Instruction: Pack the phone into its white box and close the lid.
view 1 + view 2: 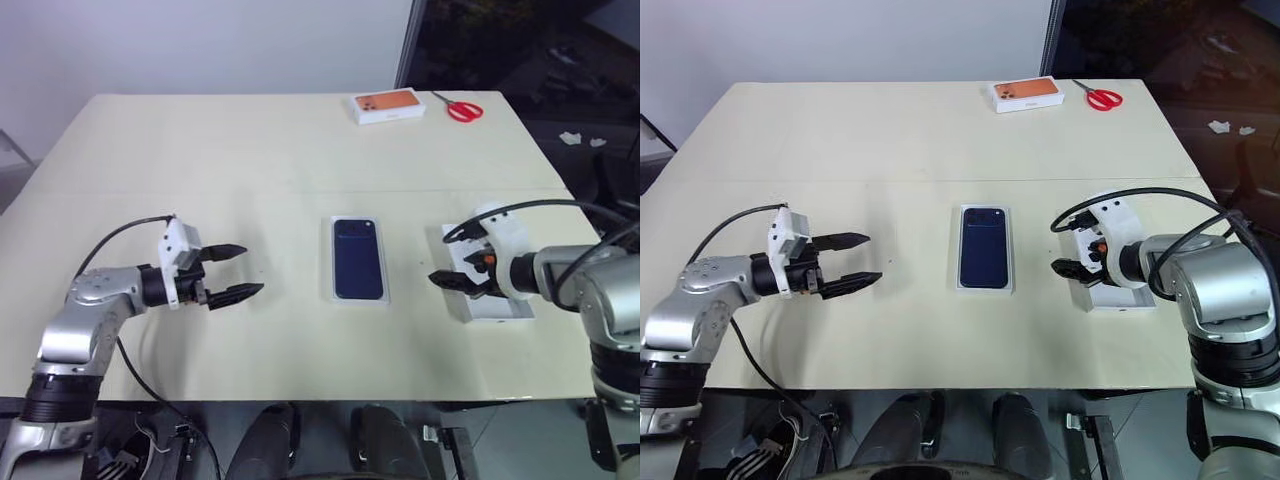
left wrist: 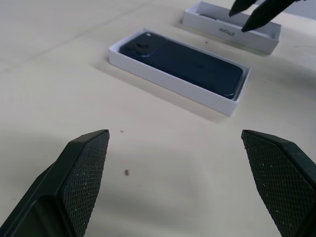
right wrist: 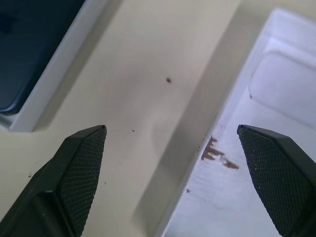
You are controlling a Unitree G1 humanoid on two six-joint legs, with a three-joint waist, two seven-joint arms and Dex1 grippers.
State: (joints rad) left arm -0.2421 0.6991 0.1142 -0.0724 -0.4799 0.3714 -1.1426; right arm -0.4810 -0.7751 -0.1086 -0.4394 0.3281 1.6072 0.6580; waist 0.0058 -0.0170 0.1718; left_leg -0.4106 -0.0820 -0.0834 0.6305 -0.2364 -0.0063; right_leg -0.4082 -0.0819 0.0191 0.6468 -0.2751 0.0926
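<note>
While broad and smooth, offers no stop against sliding: table (image 1: 200, 150), pale and flat all round the white box (image 2: 168, 81), which lies at its middle.

Next, the lid (image 1: 505, 308): lies to the right of the box, well apart from it, open side up. Has to be lifted, turned over and squared to the box. Likely to slip or swing if pinched by one thin wall alone. Likely, too, to come down skewed, catch a corner on the box's rim and jam half on.

Then the box itself: not yet covered and braced by nothing. Liable to skate across the tabletop if pressed off centre.

Inside the box, the phone (image 1: 359, 258): appears to sit level, camera end at the box's far end. Could be tipped or scuffed by a lid corner dropping inside the rim.

Right gripper (image 3: 171, 129): hovers over the lid's wall on the side facing the box, black fingers spread wide, empty.

Left gripper (image 1: 248, 270): hangs to the left of the box, well apart, fingers likewise spread wide and empty. Too far off to steady the box as placed.
</note>
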